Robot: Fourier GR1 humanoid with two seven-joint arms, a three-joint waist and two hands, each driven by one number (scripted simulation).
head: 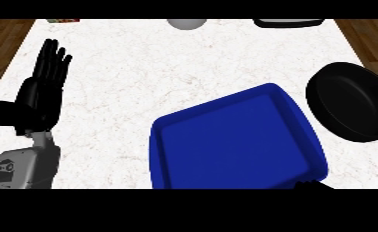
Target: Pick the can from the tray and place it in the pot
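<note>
A blue tray point(229, 141) lies on the white counter at the lower middle, tilted, with nothing showing inside it. To its right, a black pot point(344, 101) sits near the counter's right edge. No can is visible anywhere. My left hand point(40, 93) rests open at the left edge, fingers straight and pointing up, well away from the tray. Only a small black part of my right hand point(313, 185) shows, at the lower edge by the tray's near right corner; the rest is cut off.
At the counter's far edge there is a grey round object point(186, 23), a dark dish point(289, 22) to its right and a small box point(63, 20) at the far left. Wooden floor point(13, 41) flanks the counter.
</note>
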